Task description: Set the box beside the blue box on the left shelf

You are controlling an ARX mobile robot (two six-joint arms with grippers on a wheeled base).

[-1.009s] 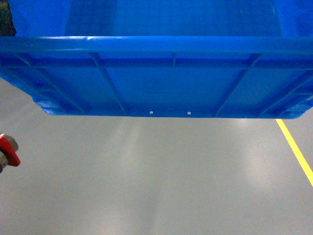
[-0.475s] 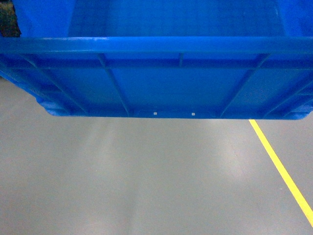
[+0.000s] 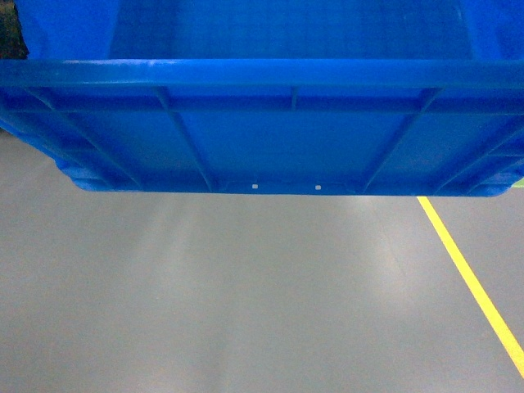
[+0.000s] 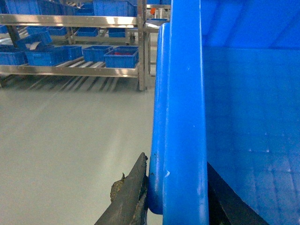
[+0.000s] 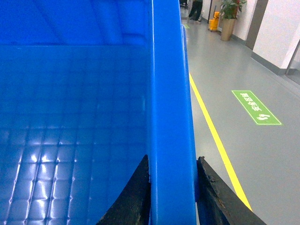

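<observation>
The box (image 3: 262, 139), a large bright-blue ribbed crate, fills the top of the head view and hangs above the grey floor. My left gripper (image 4: 176, 161) is shut on the box's left rim (image 4: 185, 117), one dark finger (image 4: 133, 192) outside the wall and one inside. On the opposite rim (image 5: 171, 93), my right gripper (image 5: 172, 158) is shut the same way. The left shelf (image 4: 70, 70), a steel roller rack, stands far off in the left wrist view. Several blue bins (image 4: 121, 57) sit on it.
A yellow line (image 3: 471, 278) runs along the grey floor on the right. A green floor sign (image 5: 256, 108) lies beyond it. A potted plant (image 5: 229, 18) and a yellow bucket (image 5: 214, 21) stand by the far white wall.
The floor has slid left under the box: the yellow line moved left and the red object at the left edge left the view. The box stays fixed between both grippers.
</observation>
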